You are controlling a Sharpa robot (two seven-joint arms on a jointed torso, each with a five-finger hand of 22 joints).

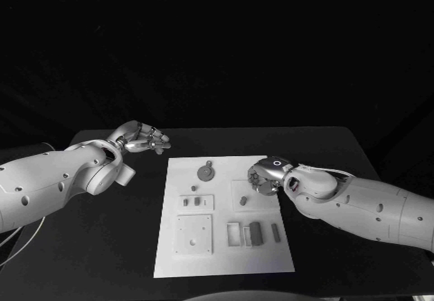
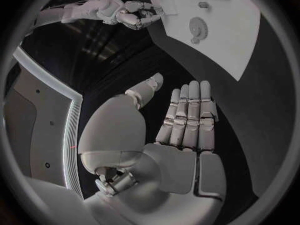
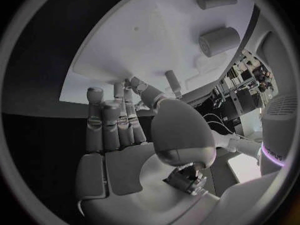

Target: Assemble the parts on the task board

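Observation:
The white task board lies in the middle of the black table. On it are a round gear-like part, a small peg, a square plate with holes and several upright blocks. My right hand is over the board's upper right, fingertips down on the board, thumb close to them. A thin peg stands by the thumb; whether it is pinched I cannot tell. My left hand hovers off the board's upper left corner, fingers slightly bent and together, holding nothing.
Two short cylinders lie on the board beyond my right hand. Bare black table runs along the board's left side and also its right side. The left wrist view shows the right hand at the board's edge.

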